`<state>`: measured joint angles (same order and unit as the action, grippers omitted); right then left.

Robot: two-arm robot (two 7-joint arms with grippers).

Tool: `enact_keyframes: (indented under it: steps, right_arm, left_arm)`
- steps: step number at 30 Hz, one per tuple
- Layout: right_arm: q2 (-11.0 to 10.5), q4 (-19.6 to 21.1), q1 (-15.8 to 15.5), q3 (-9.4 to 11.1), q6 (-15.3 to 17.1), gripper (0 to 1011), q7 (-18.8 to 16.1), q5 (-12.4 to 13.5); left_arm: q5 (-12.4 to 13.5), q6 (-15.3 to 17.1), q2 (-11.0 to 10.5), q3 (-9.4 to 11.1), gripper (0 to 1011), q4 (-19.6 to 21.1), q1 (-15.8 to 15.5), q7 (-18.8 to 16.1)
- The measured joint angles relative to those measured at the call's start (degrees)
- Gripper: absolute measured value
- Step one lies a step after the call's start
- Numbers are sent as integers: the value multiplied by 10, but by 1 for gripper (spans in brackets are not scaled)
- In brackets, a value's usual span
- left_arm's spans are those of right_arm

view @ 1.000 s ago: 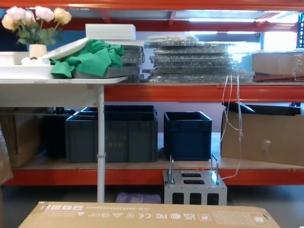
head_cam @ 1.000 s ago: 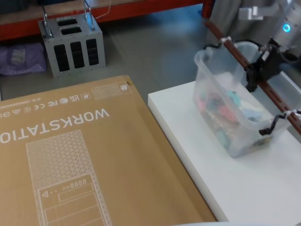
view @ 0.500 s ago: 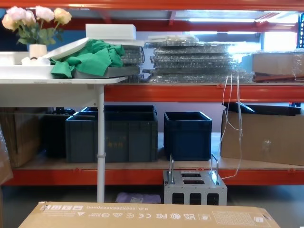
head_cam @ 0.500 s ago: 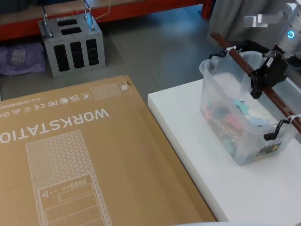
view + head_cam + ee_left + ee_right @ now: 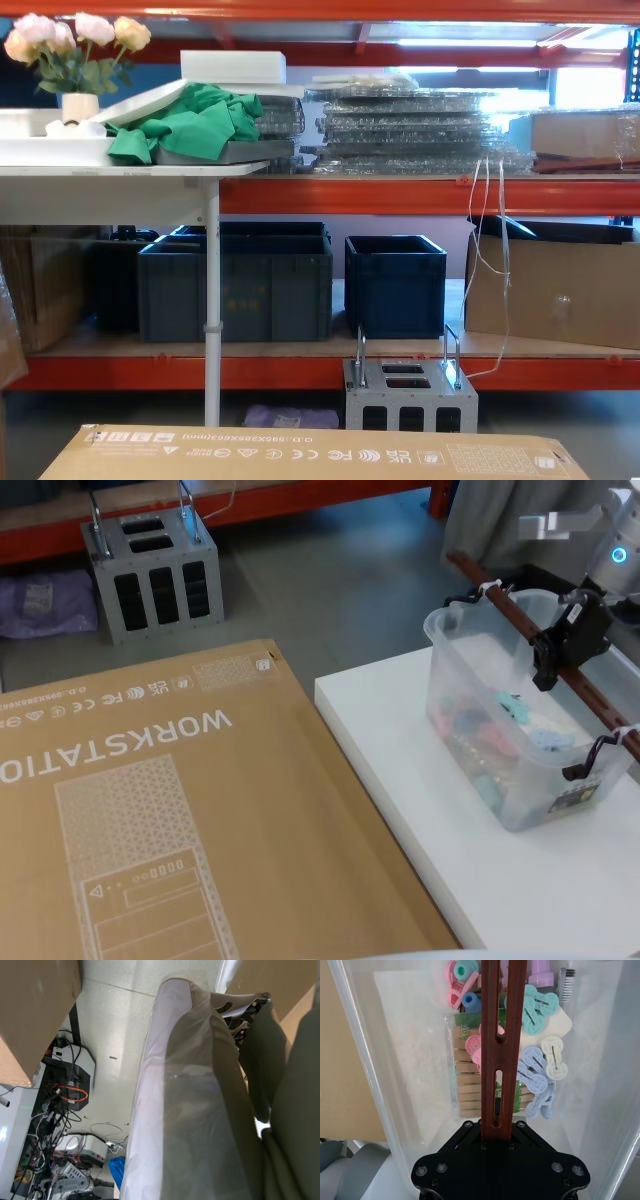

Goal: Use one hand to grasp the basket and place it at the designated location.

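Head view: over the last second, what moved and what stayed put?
The basket, tilted a second ago, swung level and shifted slightly toward the robot's right and closer, and now sits flat on the white platform. The right pincer stayed clamped on the basket's reddish-brown bar handle throughout. The cardboard WORKSTATION box and grey metal unit did not move.

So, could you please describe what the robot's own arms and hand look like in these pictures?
The right hand is black and blocky, with a flat matte plate dotted with round screw heads in the right wrist view. The arm above it is white with a glowing blue ring light. The left arm looks wrapped in a translucent plastic cover over a pale grey shell.
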<state>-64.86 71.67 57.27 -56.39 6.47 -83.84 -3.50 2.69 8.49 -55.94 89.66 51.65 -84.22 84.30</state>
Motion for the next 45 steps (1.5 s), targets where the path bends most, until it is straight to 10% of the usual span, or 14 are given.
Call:
enact_keyframes:
  steps: [38, 45]
  right_arm:
    - [26, -16, -15, 28, -32, 1, -24, -32]
    - [40, -29, -3, 25, -38, 162, -24, -44]
  left_arm:
    - [0, 0, 0, 0, 0, 0, 0, 0]
    - [0, 0, 0, 0, 0, 0, 0, 0]
